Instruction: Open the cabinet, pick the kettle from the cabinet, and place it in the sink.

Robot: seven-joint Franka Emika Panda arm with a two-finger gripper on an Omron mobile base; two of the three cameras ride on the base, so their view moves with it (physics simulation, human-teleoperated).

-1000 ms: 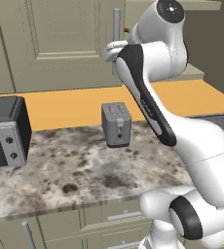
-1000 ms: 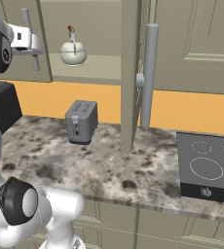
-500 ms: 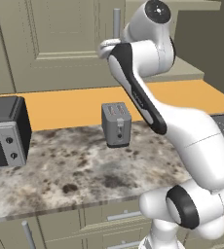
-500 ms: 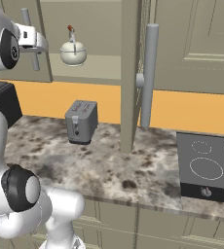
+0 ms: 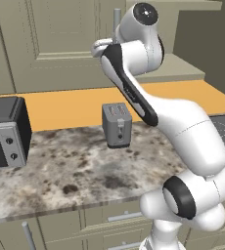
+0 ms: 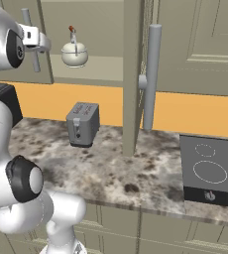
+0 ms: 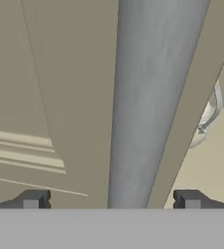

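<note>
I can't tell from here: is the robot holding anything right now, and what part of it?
Nothing is gripped yet. The tool is open, one fingertip on each side of the left cabinet door's grey bar handle, not squeezing it.

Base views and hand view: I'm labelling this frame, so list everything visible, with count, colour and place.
cabinet: one, olive-beige, above the counter; right door swung open, left door closed.
bar handles: two, grey, one on each door.
kettle: one, cream-white, on the cabinet shelf.
toaster: one, grey, on the counter near the wall.
microwave: one, dark, at the counter's left end.
cooktop: one, black, at the counter's right end.
counter: one, speckled stone.
gripper: one, dark jaws open either side of the left door's handle.
</note>
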